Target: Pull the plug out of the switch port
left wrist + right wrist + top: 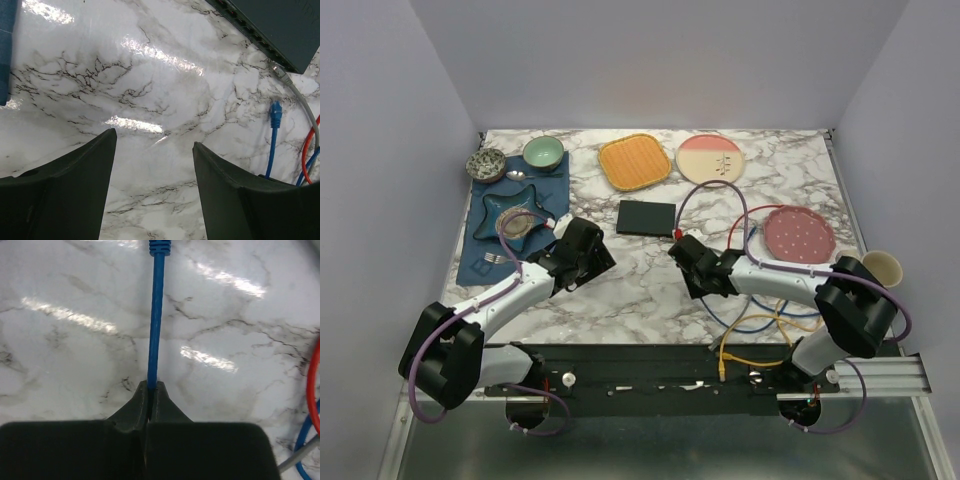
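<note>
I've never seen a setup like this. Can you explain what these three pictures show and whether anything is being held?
Two robot arms are bolted at the near edge of a marble table. One picture looks down from above and behind them. The other two come from a camera on each wrist. On the table lie the switch, an orange plate, a blue mat with dishes, a cup and loose cables. The left gripper is open and holds nothing. The right gripper is shut on the blue cable, whose plug lies apart from the switch.
</note>
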